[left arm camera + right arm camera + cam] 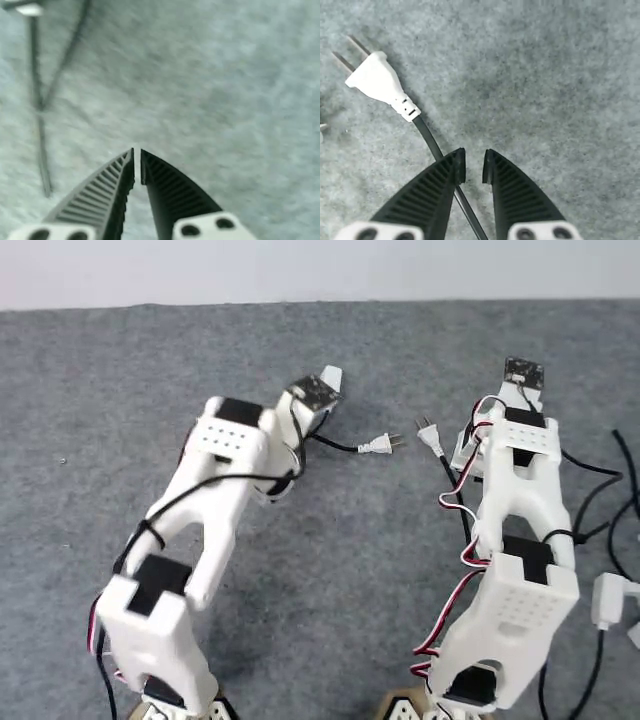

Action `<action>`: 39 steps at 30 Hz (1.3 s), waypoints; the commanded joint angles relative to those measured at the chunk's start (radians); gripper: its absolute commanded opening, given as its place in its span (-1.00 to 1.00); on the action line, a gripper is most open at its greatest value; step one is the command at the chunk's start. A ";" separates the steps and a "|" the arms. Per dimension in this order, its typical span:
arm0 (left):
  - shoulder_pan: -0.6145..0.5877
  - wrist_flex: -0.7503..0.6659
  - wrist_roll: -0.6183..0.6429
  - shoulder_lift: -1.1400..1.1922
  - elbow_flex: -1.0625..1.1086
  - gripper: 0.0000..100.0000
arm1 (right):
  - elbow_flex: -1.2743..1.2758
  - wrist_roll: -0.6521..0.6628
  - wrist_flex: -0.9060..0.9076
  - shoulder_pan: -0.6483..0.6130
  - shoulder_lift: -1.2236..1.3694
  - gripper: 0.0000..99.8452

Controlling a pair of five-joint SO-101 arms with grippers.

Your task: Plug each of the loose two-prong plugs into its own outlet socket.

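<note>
Stretching side by side over a grey, felt-like counter [330,580], two white plastic arms lean away from the camera. The left arm [215,490] is at the left; the left hand [137,154] has ribbed, tapering dark fingers pressed almost together with a sliver of gap at the tips, pinching nothing, above bare counter; blurred dark cords [39,125] lie farther off. Between the arms lie the two loose plugs, near each other, prongs pointing roughly toward one another, neither in a socket; the left plug [377,446] is small, white and flat-sided, and its black cord [335,443] runs back under the left arm's wrist; the right plug [429,432] is the same moulded white shape with two thin metal prongs and a ribbed collar, and its glossy black lead [432,142] passes beneath one finger of the right hand [473,164]. That hand hovers just behind the plug, its fingers a narrow gap apart, gripping nothing. The right arm [520,500] carries looping red, white and black wires [462,530]; at the far right edge sits a white block [608,600] amid black cables.
</note>
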 commanded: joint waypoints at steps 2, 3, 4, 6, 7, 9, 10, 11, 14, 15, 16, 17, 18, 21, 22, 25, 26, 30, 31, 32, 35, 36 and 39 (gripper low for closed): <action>-0.012 -0.276 0.078 -0.213 0.171 -0.96 | -0.006 0.014 -0.012 -0.013 -0.064 -0.86; -0.028 -0.344 0.054 -0.230 0.208 -0.92 | -0.006 0.014 -0.012 -0.013 -0.064 -0.86; -0.040 -0.393 0.011 -0.233 0.236 -0.83 | -0.006 0.014 -0.012 -0.013 -0.064 -0.86; -0.063 -0.443 -0.086 -0.222 0.263 -0.59 | -0.006 0.014 -0.010 -0.013 -0.064 -0.86; -0.074 -0.456 -0.120 -0.204 0.269 -0.48 | -0.006 0.014 -0.010 -0.013 -0.064 -0.86; -0.089 -0.488 -0.176 -0.160 0.259 -0.42 | -0.006 0.014 -0.010 -0.013 -0.062 -0.86; -0.101 -0.512 -0.226 -0.133 0.246 -0.45 | -0.006 0.014 -0.010 -0.013 -0.059 -0.86; -0.114 -0.532 -0.281 -0.101 0.231 -0.47 | -0.006 0.014 -0.010 -0.013 -0.053 -0.86; -0.127 -0.582 -0.342 0.018 0.154 -0.55 | -0.011 0.015 -0.012 -0.013 -0.042 -0.86; -0.127 -0.586 -0.344 0.064 0.120 -0.56 | -0.011 0.015 -0.012 -0.013 -0.042 -0.86; -0.127 -0.586 -0.345 0.109 0.084 -0.57 | -0.011 0.015 -0.012 -0.015 -0.042 -0.86; -0.127 -0.588 -0.347 0.152 0.045 -0.57 | -0.011 0.015 -0.012 -0.015 -0.042 -0.86; -0.129 -0.591 -0.347 0.198 0.005 -0.57 | -0.011 0.015 -0.012 -0.015 -0.042 -0.86; -0.130 -0.588 -0.344 0.322 -0.139 -0.57 | -0.011 0.015 -0.012 -0.019 -0.041 -0.86; -0.137 -0.586 -0.342 0.356 -0.179 -0.57 | -0.011 0.017 -0.012 -0.022 -0.039 -0.86; -0.149 -0.560 -0.341 0.436 -0.283 -0.63 | -0.011 0.017 -0.012 -0.024 -0.038 -0.86; -0.153 -0.537 -0.341 0.453 -0.309 -0.68 | -0.011 0.017 -0.012 -0.024 -0.038 -0.86; -0.149 -0.453 -0.342 0.491 -0.374 -0.94 | -0.011 0.025 -0.012 -0.024 -0.038 -0.86; -0.147 -0.439 -0.341 0.494 -0.378 -0.93 | -0.011 0.040 -0.012 -0.024 -0.038 -0.86; -0.147 -0.417 -0.331 0.494 -0.384 -0.92 | -0.011 0.048 -0.012 -0.025 -0.036 -0.86; -0.147 -0.371 -0.275 0.494 -0.386 -0.93 | -0.011 0.052 -0.012 -0.025 -0.036 -0.86; -0.147 -0.362 -0.273 0.494 -0.386 -0.93 | -0.011 0.052 -0.012 -0.025 -0.036 -0.86; -0.147 -0.302 -0.270 0.480 -0.406 -0.93 | -0.011 0.055 -0.012 -0.033 -0.036 -0.86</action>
